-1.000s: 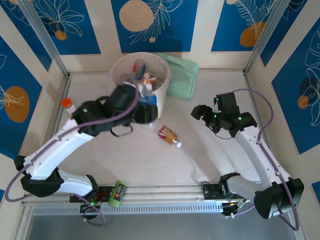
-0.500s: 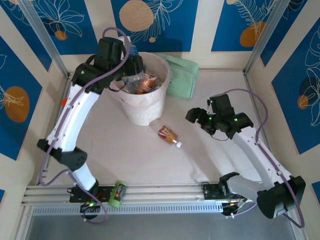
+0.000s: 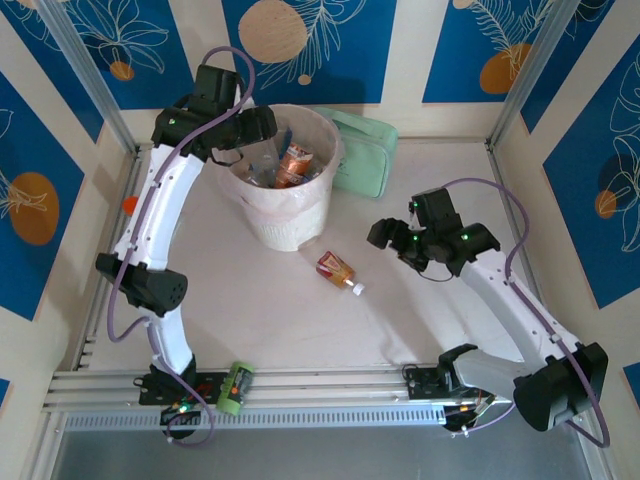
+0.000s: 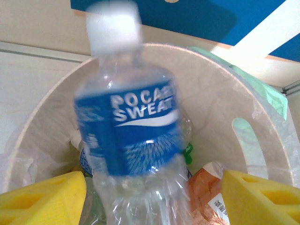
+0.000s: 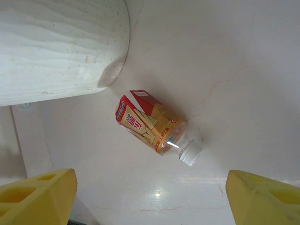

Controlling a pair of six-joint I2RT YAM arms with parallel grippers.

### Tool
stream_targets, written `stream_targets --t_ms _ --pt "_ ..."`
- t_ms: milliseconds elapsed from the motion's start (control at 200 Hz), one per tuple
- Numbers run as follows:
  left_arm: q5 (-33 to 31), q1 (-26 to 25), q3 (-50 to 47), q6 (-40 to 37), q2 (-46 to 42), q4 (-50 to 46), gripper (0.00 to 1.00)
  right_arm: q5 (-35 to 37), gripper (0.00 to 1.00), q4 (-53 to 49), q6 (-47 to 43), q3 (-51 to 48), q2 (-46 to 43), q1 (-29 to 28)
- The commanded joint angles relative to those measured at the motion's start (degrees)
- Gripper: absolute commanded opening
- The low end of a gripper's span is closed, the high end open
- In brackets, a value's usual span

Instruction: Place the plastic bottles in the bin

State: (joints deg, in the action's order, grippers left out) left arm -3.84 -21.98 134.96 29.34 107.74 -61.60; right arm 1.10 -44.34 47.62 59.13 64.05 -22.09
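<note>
Red-labelled bottle (image 3: pixel 338 270): lying on the table (image 3: pixel 260 310) just beside the bin (image 3: pixel 290 225), cap end pointing away from it.
Right end effector (image 3: pixel 385 237): the nearer arm; the bottle lies to its left, long axis slantwise; fingers spread, empty.
Obstacle: bin wall close by the bottle's base.
Left end effector (image 3: pixel 262 125): above the bin, spread wider than a blue-labelled bottle (image 4: pixel 126 126), seemingly released; blur hides contact.
</note>
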Motion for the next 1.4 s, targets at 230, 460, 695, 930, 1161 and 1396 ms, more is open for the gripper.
stream_targets --t_ms 230,460,695,930,1161,1396 --pt "0.87 0.36 -0.69 0.07 -4.98 -1.56 0.79 1.62 0.86 0.37 -0.19 1.87 3.95 -3.29" --pt "-2.4 0.41 -17.48 1.04 -18.21 4.08 0.78 -0.82 0.93 5.29 -2.67 -0.2 9.21 -5.15" --pt "-6.2 3.29 -43.8 6.08 -36.06 7.66 0.79 -3.65 0.97 11.22 -6.26 -1.32 16.81 -6.6" --pt "-1.14 6.86 -65.72 12.32 -49.23 10.1 0.78 -6.18 0.98 14.72 -8.26 0.81 25.32 -8.79" --pt "-0.91 7.1 -69.96 13.64 -53.68 10.63 0.78 -2.2 0.95 10.48 -7.06 5.2 33.26 -10.67" --pt "0.8 7.19 -71.28 13.68 -52.76 11.17 0.77 -0.15 0.94 9.09 -5.5 5.79 36.45 -12.38"
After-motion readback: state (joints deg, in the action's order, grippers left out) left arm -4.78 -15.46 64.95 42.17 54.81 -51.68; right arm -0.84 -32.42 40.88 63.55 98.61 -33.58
